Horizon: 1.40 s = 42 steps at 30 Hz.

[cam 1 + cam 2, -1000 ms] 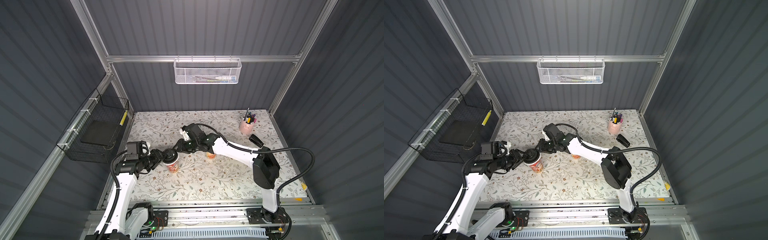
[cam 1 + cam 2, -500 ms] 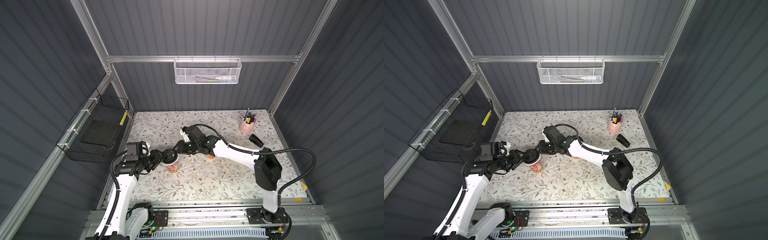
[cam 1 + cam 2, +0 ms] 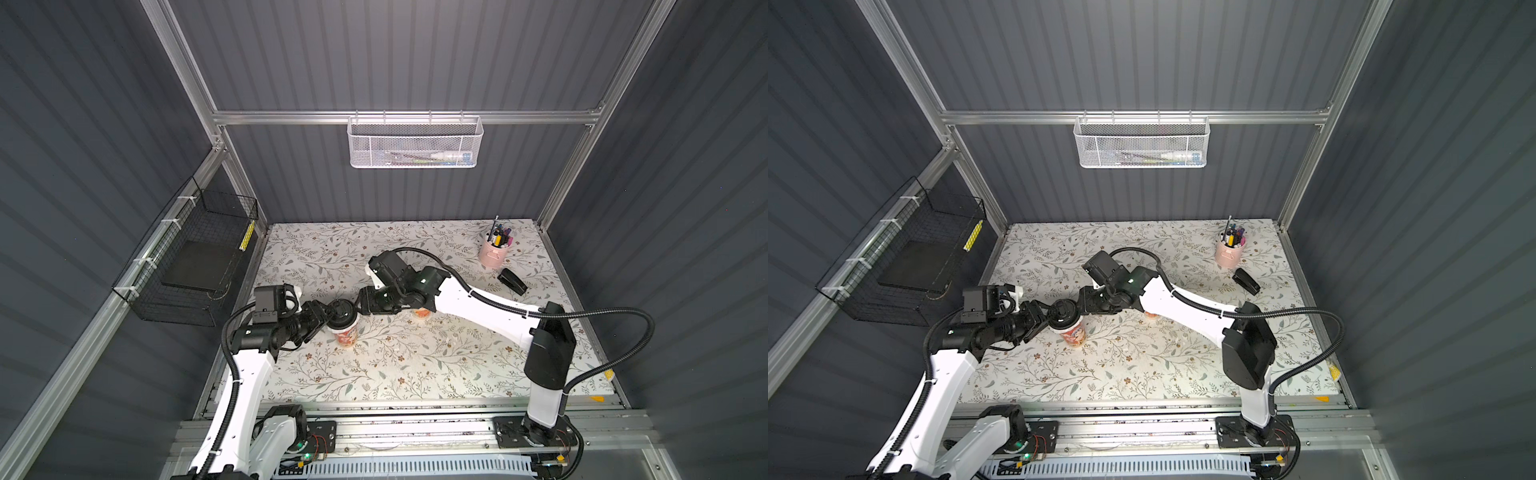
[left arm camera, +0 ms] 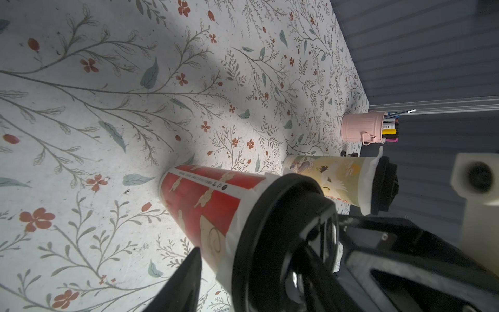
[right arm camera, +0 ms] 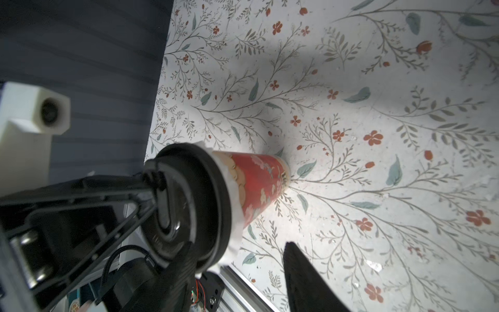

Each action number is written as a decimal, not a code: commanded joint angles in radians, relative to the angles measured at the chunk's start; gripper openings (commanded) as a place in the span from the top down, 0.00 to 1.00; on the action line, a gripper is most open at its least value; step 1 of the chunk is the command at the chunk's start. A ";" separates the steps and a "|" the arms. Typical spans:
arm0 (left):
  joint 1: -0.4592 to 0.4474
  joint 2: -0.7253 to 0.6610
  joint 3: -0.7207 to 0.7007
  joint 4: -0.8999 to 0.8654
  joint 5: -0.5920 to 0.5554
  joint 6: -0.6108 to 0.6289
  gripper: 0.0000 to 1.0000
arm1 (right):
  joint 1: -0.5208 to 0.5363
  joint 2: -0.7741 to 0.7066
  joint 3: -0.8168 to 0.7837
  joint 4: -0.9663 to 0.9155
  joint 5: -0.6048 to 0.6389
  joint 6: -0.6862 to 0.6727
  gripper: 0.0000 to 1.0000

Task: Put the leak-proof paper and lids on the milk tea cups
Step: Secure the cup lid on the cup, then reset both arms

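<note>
A red milk tea cup stands left of the table's middle, upright, with a black lid on it. Leak-proof paper shows as a white fringe under that lid, and in the right wrist view. My left gripper and right gripper meet at this lid from opposite sides. Both are open, with one finger beside the cup wall and one finger well off it. The other milk tea cup stands behind, lidded, with paper under its rim.
A pink pot of pens and a black stapler sit at the back right. A white mesh basket hangs on the back wall. A black wire basket hangs on the left wall.
Both grippers' jaws have spread wider at the lid, the right one more. The left arm and the near cup have hardly moved, but the right arm has moved up and back a little.
</note>
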 commanded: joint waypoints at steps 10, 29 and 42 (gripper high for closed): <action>0.003 0.050 0.143 -0.297 -0.069 0.041 0.27 | -0.005 -0.130 -0.052 -0.061 0.046 -0.076 0.44; 0.005 0.040 0.411 -0.402 -0.475 0.082 0.15 | -0.038 -0.378 -0.185 -0.122 0.246 -0.117 0.44; 0.004 -0.006 0.018 0.065 -0.863 0.241 0.07 | -0.425 -1.113 -0.981 -0.043 0.945 -0.257 0.29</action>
